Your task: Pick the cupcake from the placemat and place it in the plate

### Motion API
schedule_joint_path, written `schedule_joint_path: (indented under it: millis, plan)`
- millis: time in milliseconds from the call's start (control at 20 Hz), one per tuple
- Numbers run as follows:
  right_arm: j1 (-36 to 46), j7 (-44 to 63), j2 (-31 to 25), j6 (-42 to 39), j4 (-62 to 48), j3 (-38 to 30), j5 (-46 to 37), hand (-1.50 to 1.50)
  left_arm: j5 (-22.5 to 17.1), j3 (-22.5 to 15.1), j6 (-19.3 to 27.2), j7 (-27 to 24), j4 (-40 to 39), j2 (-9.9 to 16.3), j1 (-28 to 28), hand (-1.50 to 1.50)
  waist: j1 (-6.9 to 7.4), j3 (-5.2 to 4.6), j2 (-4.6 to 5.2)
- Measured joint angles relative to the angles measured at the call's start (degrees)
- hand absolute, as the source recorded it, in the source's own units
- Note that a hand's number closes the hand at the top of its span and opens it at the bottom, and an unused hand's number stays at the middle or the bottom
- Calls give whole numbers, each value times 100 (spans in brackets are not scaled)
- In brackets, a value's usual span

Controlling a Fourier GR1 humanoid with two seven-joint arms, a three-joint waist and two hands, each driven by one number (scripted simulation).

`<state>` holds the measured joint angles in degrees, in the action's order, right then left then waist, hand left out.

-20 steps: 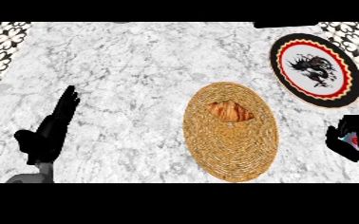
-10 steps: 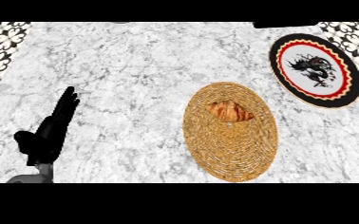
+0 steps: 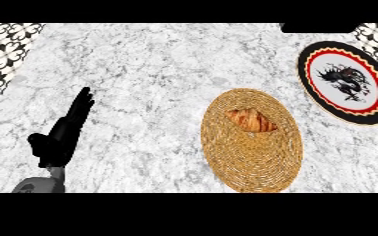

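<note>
A brown, ridged pastry, the cupcake (image 3: 252, 120), lies on the upper part of a round woven straw placemat (image 3: 252, 152) right of centre. The plate (image 3: 344, 81), white with a red and black rim and a dark dragon figure, sits at the far right, up and to the right of the placemat. My left hand (image 3: 62, 132) rests open at the lower left, fingers straight and pointing up, far from the cupcake. My right hand shows nowhere.
The counter top (image 3: 148, 70) is grey-white marble. A black-and-white patterned wall strip (image 3: 15, 37) runs along the upper left corner, and another patterned patch (image 3: 367, 31) sits at the upper right corner.
The right hand, seen at the right edge one second ago, has left the view. The left hand, cupcake and plate have stayed put.
</note>
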<state>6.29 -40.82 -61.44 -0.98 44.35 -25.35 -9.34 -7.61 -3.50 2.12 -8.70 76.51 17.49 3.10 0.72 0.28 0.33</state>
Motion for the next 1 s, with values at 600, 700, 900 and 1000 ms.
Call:
schedule_joint_path:
  millis: [600, 700, 900, 1000]
  plan:
    - [2179, -375, 182, -309, -1692, 830, -913, 150, 107, 105, -171, 23, -215, -48, 241, 0, 113, -16, 15]
    - [2474, -324, 370, -289, -1815, 971, -1056, 150, 129, 121, -175, 26, -224, -64, 262, 0, 115, -18, 14]
    - [3011, -126, 849, -25, -2036, 1203, -1337, 150, 144, 168, -202, -34, -246, -107, 260, 0, 115, -19, 14]
    - [3251, -19, 1061, 96, -2167, 1297, -1469, 150, 184, 154, -172, 40, -221, -149, 300, 0, 115, -18, 15]
